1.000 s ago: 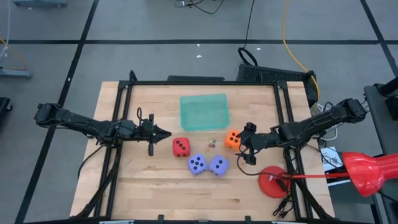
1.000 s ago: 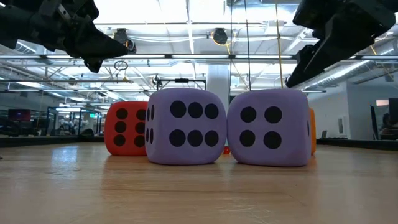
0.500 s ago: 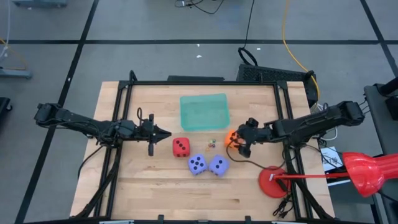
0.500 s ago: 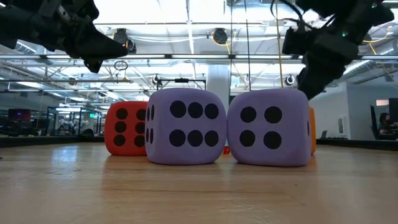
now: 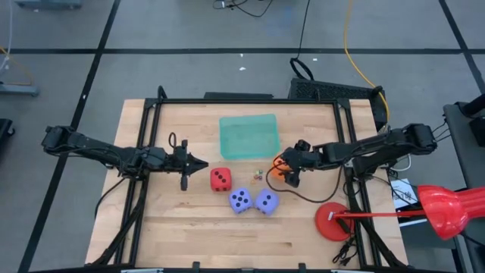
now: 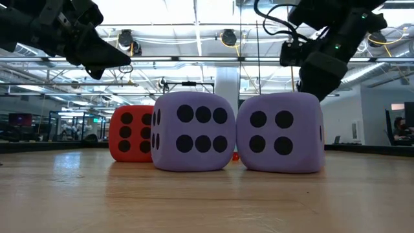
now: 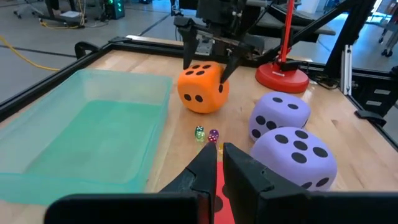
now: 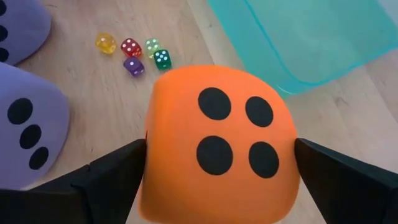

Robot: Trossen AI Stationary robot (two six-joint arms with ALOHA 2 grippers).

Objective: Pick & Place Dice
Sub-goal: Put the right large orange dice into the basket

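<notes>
The orange die (image 8: 217, 143) sits on the table near the teal tray (image 5: 248, 135). My right gripper (image 8: 221, 148) is open and slants down over it, one finger on each side; in the left wrist view that gripper (image 7: 208, 61) straddles the die's top. The red die (image 5: 220, 179) and two purple dice (image 5: 240, 199) (image 5: 266, 202) rest on the table nearer the front edge. My left gripper (image 5: 198, 162) hovers shut and holding nothing, left of the red die. My right gripper comes at the orange die slanting down from the table's right, its fingers (image 8: 118, 171) beside two opposite faces of the die (image 8: 155, 155). Whether the fingers touch those faces I cannot tell. The die rests on the table.
Several tiny coloured dice (image 8: 134, 53) lie between the orange die and the purple ones. A red stand with a round base (image 5: 332, 221) stands near the table's right front. Black frame rails (image 5: 342, 136) run along the table's sides.
My right gripper has come down and toward the table's left, tipping more steeply downward, and now straddles the orange die, which it stood beside a second ago. Its fingers have stayed open. The orange die has shifted slightly to the left; the other dice have not moved.
</notes>
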